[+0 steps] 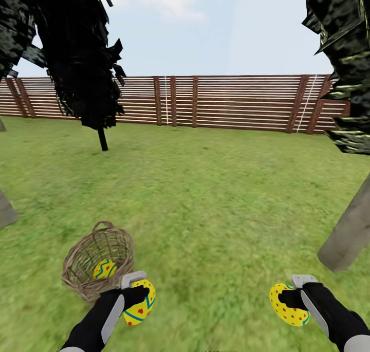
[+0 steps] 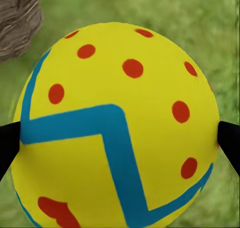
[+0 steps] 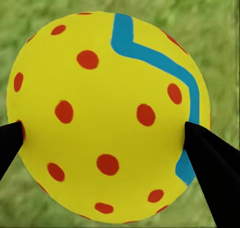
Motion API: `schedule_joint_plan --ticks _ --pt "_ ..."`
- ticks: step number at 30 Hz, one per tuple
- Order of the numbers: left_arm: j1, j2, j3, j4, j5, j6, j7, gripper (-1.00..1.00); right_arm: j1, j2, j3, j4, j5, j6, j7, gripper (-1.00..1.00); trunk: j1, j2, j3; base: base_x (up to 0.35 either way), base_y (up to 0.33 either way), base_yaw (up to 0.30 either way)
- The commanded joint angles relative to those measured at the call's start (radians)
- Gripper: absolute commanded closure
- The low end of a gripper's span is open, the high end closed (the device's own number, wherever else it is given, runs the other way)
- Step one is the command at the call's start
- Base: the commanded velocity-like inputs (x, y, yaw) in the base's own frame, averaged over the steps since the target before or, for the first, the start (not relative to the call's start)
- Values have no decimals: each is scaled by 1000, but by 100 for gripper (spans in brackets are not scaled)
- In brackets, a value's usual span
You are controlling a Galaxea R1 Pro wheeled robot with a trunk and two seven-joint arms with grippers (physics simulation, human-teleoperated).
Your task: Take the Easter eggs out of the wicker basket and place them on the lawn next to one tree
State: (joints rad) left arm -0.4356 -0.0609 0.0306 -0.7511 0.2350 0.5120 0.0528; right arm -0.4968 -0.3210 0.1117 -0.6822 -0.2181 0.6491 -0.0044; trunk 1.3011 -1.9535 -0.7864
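Each gripper clamps an egg: left gripper [image 1: 134,296] holds the left egg [image 1: 140,303], right gripper [image 1: 294,296] the right egg [image 1: 288,306]; a third egg [image 1: 104,269] lies in the basket [image 1: 77,270].

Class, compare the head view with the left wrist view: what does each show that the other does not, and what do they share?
Head view alone: the third egg lying inside the wicker basket, the right gripper holding a spotted egg, the pale tree trunk, the fence. Left wrist view alone: the fingertips pressing the egg's sides, its red spots close up. Shared: the left-held egg, grass.
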Motion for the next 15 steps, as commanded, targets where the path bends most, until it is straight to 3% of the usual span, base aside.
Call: schedule_joint_plan --ticks 1,5,15 --pt "0 -2 3 -2 10 7 6 100 0 -1 5 0 -4 4 0 100 0 0 -1 0 -298 -300" --pt "0 -13 3 -1 9 -1 6 100 -1 -1 5 0 -4 4 0 100 0 0 -1 0 -298 -300" --pt "0 -14 3 -1 9 -7 6 100 -1 -3 5 0 -4 4 0 100 0 0 -1 0 -298 -300"
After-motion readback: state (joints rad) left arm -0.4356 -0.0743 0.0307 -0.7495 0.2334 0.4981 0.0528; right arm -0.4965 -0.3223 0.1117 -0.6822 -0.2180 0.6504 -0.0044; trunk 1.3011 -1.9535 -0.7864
